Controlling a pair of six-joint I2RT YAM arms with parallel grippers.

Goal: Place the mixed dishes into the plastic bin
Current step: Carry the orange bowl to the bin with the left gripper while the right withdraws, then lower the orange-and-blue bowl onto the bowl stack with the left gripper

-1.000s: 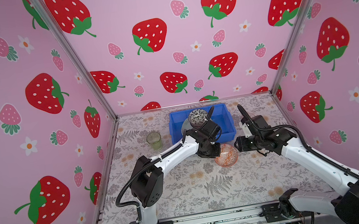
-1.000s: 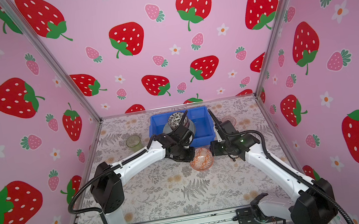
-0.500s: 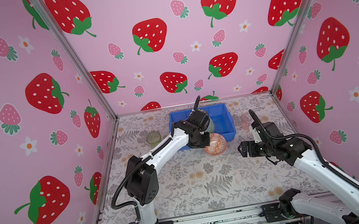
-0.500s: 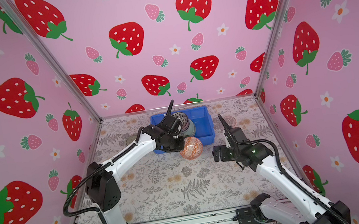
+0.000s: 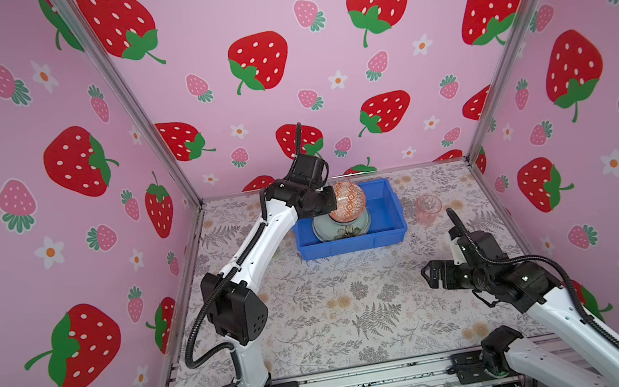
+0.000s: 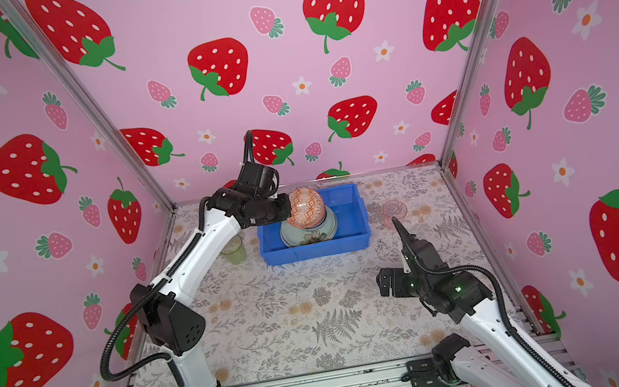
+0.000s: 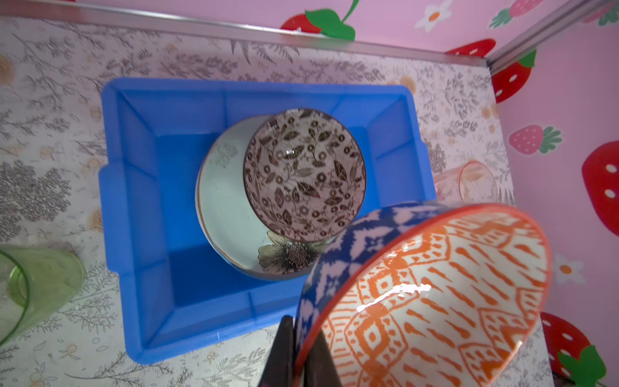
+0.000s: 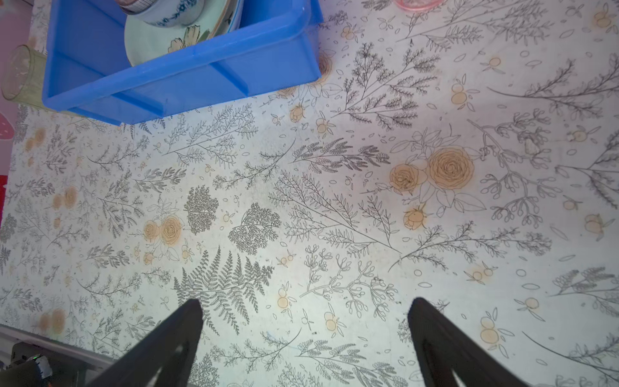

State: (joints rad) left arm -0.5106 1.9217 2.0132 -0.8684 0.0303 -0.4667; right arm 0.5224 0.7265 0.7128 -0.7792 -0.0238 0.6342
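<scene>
Left hand [image 7: 299, 338] pinches the rim of the orange bowl [image 5: 347, 201], which is held tilted on edge above the bin [image 5: 349, 245]. The bowl is glossy, with an orange lattice inside and a blue-white pattern outside. In the bin a green plate [image 7: 227, 214] carries a black-white bowl [image 7: 303, 174]. Bare floor shows at the bin's right end. A pink glass [image 5: 427, 209] stands right of the bin, and a green glass [image 6: 233, 250] stands left. Right hand [image 8: 306, 301] is spread over open counter [image 5: 358, 300] in front of the bin, well apart.

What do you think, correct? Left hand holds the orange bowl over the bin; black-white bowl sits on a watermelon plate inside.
Wrong plate. Left hand holds the orange bowl over the bin; the black-white bowl sits on a pale green flower plate inside, per the left wrist view.
</scene>
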